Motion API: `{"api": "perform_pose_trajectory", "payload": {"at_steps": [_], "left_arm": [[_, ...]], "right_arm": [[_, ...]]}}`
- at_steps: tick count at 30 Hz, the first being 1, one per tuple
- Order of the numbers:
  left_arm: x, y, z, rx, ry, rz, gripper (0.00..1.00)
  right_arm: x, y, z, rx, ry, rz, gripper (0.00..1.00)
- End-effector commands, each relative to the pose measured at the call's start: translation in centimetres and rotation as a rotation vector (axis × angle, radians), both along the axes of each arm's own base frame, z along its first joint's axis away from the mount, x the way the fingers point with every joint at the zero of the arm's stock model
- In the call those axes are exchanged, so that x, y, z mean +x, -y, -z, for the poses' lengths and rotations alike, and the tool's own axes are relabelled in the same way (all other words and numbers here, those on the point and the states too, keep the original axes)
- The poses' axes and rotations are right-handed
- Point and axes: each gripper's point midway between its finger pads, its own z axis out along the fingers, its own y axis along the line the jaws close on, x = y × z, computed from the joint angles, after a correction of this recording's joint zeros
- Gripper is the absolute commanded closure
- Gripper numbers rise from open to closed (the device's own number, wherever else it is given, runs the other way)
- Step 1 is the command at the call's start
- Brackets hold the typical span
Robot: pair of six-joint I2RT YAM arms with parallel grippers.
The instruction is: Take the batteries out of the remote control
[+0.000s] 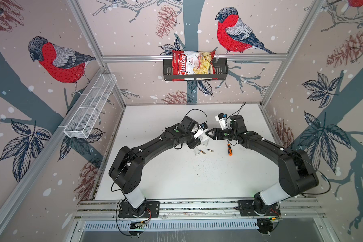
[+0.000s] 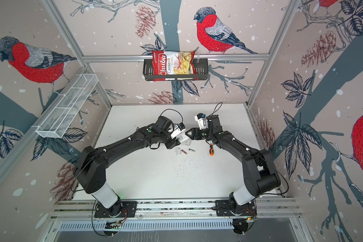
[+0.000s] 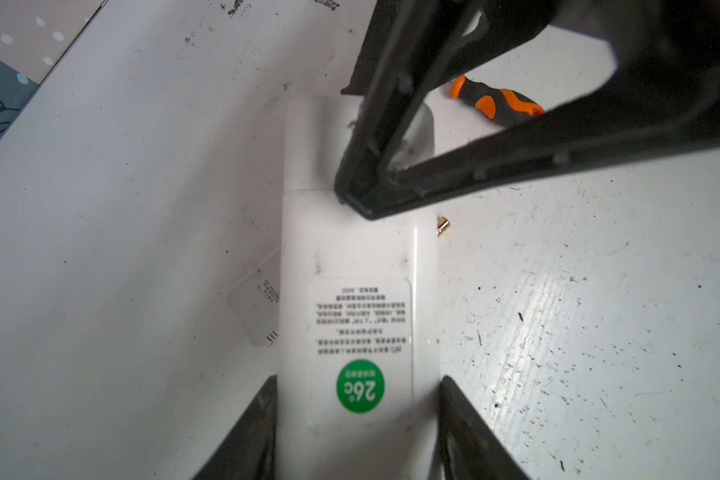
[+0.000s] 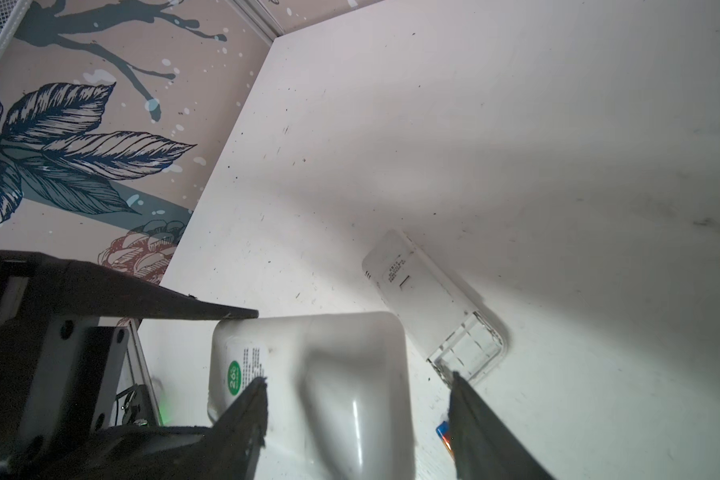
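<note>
Batteries [image 1: 210, 150] lying loose on the table [image 1: 176, 178], just near of the white remote control [image 3: 350, 249], could be knocked rolling if the right gripper [image 4: 358, 376], part open and empty at the cover seam, slipped off the smooth plastic. Two are seen, slim: one dark and gold-ended, one partly orange. The remote is clamped across its sides by the left gripper [image 3: 358, 378].

Two black arms [image 1: 153, 144] with white lower links [image 1: 134, 196], thin black cables [image 1: 197, 109].
</note>
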Motion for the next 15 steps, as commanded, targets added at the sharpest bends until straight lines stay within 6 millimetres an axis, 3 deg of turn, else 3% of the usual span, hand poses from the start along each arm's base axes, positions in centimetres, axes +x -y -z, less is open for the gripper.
{"api": "perform_pose_trajectory", "payload": {"at_steps": [1, 9, 15], "left_arm": [[0.1, 0.82, -0.89, -0.04, 0.012, 0.022, 0.65], [0.21, 0.92, -0.53, -0.041, 0.007, 0.021, 0.66], [0.32, 0.71, -0.8, -0.048, 0.01, 0.014, 0.66]], "right_arm": [[-0.23, -0.76, -0.02, 0.001, 0.004, -0.041, 0.33], [0.41, -0.65, -0.12, -0.005, 0.013, -0.027, 0.55], [0.69, -0.06, 0.44, -0.032, 0.009, -0.014, 0.64]]}}
